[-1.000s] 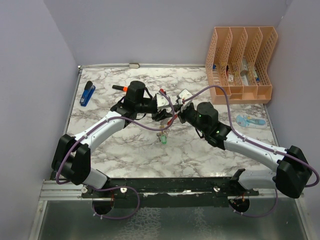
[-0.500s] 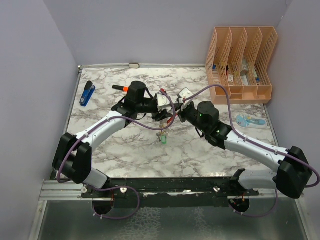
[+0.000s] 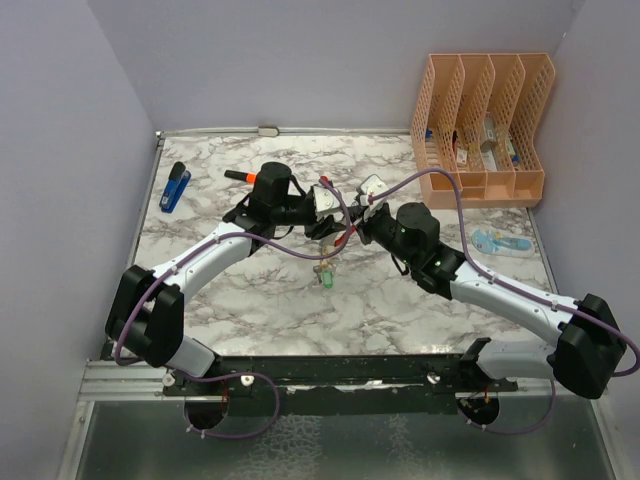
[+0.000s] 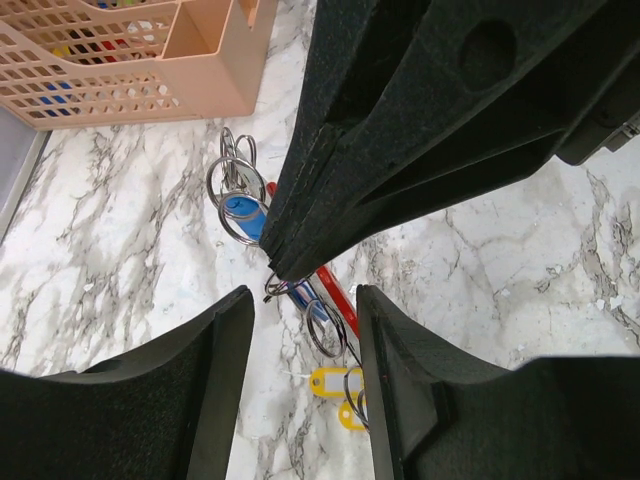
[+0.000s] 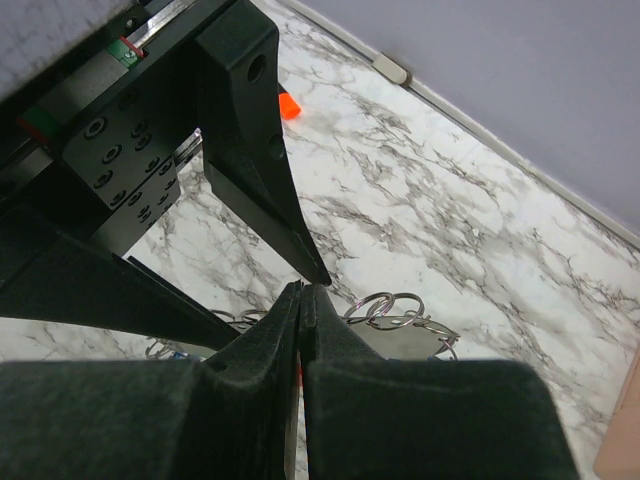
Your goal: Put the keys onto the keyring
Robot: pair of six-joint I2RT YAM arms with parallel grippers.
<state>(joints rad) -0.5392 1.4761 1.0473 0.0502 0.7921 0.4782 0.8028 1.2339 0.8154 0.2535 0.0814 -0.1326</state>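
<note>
1. The two arms meet nose to nose over the marble counter [image 3: 250, 290]. The left gripper [image 3: 322, 222] reaches in from my left and the right gripper [image 3: 355, 225] from my right, their tips almost touching.
2. I see the left gripper's fingers [image 4: 190, 400] standing apart. In its wrist view the right gripper's pointed tip pokes down toward the gap between them.
3. The right gripper's fingers [image 5: 270, 345] are pressed flat together with no gap showing. A small wire ring sits right at their tip, but I cannot tell whether anything is pinched there.
4. The keyring [image 4: 338, 292] has a red part. It is a thin bar running just under the right gripper's tip and into the space between the left gripper's fingers.
5. The blue key [image 4: 243, 215] lies just beyond the right gripper's tip, bunched with several split rings [image 5: 395, 308].
6. The yellow keys [image 4: 328, 381] sit deeper in the left gripper's opening, nearer its palm.
7. The green key [image 3: 325, 282] appears from above below both grippers, toward the arm bases. I cannot tell whether the bunch hangs or rests on the counter.
8. An orange marker [image 3: 237, 175] lies just outside the left gripper's wrist, with a blue stapler [image 3: 176, 187] farther out the same way. A peach file rack [image 3: 480, 130] stands well beyond the right gripper.
</note>
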